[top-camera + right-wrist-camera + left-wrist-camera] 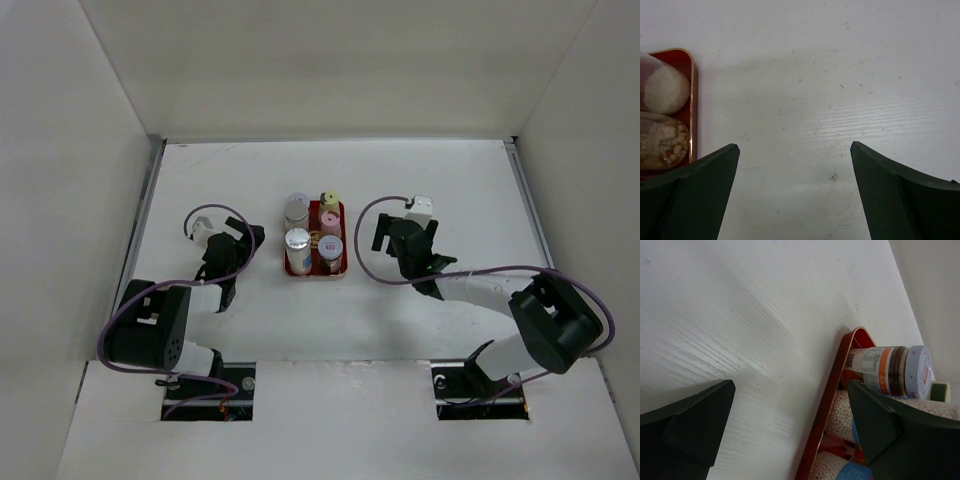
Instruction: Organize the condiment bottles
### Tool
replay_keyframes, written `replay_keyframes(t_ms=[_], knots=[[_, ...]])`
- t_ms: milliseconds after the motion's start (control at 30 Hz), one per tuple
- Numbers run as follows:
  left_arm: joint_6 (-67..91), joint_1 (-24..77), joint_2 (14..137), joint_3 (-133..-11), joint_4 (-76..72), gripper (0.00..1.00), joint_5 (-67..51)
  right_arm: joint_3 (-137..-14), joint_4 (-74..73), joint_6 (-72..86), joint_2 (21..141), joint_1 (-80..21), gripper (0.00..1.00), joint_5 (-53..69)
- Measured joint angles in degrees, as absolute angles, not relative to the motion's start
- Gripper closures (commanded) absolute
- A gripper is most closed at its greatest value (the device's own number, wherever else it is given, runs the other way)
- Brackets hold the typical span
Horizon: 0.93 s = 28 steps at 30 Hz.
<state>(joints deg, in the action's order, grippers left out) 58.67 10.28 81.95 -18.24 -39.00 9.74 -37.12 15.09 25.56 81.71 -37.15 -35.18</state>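
**A:** From overhead, where are the condiment bottles (298, 240)?

**B:** There are six, bunched on the red tray (340, 270) in the middle of the table (450, 180). Their caps face up, so each long axis is vertical. Three stand on the left and three on the right. I cannot tell whether the grey-capped bottle (296, 210) sits fully inside the rim.

**A:** And the arms?

**B:** The left gripper (248, 238) is just left of the tray and the right gripper (388, 232) just right of it. They look about equally near, each closest to its own column.

**A:** The left wrist view?

**B:** There the left gripper (790, 390) is spread wide with nothing between its fingers, only bare table. The red tray (837, 365) runs along beside its right finger, and a pale-capped jar (890, 370) stands at the tray's corner.

**A:** The right wrist?

**B:** The right gripper (795, 150) is likewise spread and empty. The red tray (692, 90) lies off to its left with two jars (662, 90) of grains inside.

**A:** The next move?

**B:** My guess is that little is left to do. Any nudge would come in sideways toward the tray, from whichever arm faces that column.
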Motion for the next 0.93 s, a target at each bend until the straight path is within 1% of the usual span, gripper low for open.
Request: replay_keyframes(t_ms=[500,933], knots=[[58.67,10.44,81.97,-18.94,-38.76,0.00,9.19,-35.94,25.10,23.11,84.01,-38.00,0.00,-35.09],[58.67,10.66,81.97,-19.18,-38.76,0.00,8.34,-35.94,27.57,22.24,85.27,-40.77,0.00,-33.21]])
